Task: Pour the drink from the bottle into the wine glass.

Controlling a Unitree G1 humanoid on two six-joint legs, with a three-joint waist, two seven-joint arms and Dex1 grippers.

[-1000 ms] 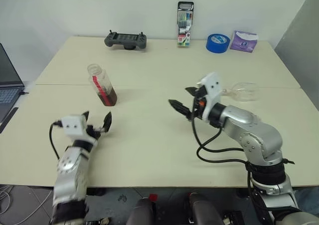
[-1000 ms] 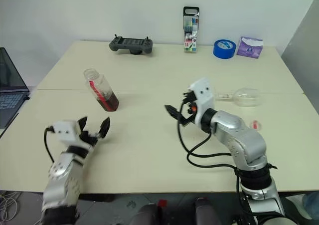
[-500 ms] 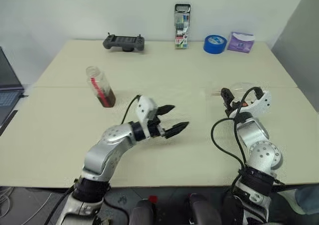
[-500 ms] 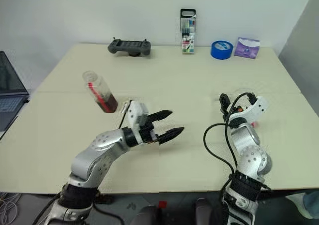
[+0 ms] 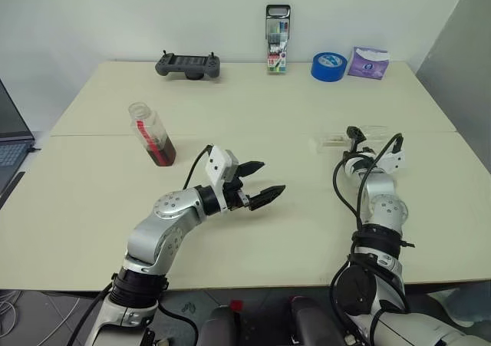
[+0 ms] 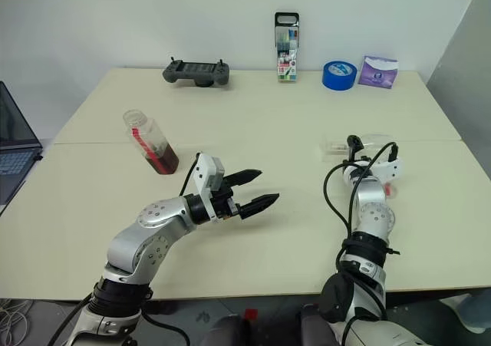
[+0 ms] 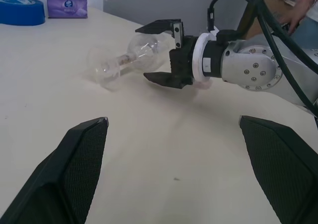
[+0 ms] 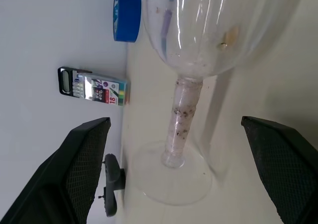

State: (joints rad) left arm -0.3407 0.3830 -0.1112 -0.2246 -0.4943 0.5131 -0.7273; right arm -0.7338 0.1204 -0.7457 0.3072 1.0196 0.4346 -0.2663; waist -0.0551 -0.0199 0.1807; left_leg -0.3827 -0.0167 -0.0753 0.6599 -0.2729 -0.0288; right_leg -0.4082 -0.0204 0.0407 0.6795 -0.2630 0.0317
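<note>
— Since the glass point(image 7: 130, 55) lies on its side at about three o'clock on the bench point(image 5: 253, 108), why is the right gripper point(image 7: 163, 52) beside its bowl?
— Probably to stand it up; its jaws gape, holding nothing.
— And the bottle point(image 5: 152, 134)?
— Upright but leaning at ten o'clock, uncapped, the drink point(image 5: 163, 151) low inside. The left gripper point(image 5: 257, 181) hangs wide open mid-bench, well apart from it, likely waiting.
</note>
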